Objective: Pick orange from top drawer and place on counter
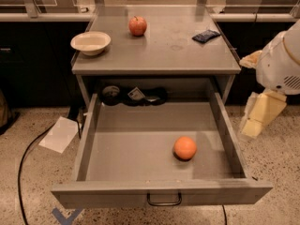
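Note:
The orange (185,147) lies on the floor of the open top drawer (140,144), toward its front right. The drawer is pulled fully out, with a dark wire handle (164,200) on its front panel. The counter (178,50) is the grey tabletop above the drawer. My gripper (260,115) hangs from the white arm (281,64) at the right edge of the view, outside the drawer's right wall, higher than the orange and well apart from it. It holds nothing that I can see.
On the counter stand a white bowl (90,43) at the left, a red apple (138,26) at the back and a dark blue packet (206,35) at the right. Dark items (133,95) lie at the drawer's back. A paper sheet (60,134) and a cable (28,158) lie on the floor at left.

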`<control>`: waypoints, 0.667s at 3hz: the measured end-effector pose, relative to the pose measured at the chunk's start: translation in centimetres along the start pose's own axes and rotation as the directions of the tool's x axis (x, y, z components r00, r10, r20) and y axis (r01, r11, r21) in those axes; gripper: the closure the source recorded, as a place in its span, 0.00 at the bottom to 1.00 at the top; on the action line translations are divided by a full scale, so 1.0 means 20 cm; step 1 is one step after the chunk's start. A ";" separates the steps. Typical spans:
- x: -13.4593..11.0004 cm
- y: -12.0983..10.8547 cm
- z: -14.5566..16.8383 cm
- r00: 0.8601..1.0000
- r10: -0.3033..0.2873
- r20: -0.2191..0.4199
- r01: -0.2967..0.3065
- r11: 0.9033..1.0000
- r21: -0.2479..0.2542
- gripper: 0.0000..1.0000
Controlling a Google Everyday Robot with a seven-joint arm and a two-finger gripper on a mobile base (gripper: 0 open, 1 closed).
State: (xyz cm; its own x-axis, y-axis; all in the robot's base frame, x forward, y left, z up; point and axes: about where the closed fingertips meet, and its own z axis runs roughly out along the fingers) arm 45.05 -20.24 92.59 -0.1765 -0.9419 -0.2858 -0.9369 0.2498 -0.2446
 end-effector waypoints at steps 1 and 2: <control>0.00 -0.04 0.24 0.999 -0.001 0.035 0.001 1.000 0.009 0.00; -0.10 -0.14 0.65 0.995 -0.003 0.097 0.004 1.000 -0.017 0.00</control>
State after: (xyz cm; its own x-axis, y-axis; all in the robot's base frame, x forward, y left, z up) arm 52.02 -16.24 81.79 -0.1441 -0.9164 -0.3734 -0.9425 0.2420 -0.2304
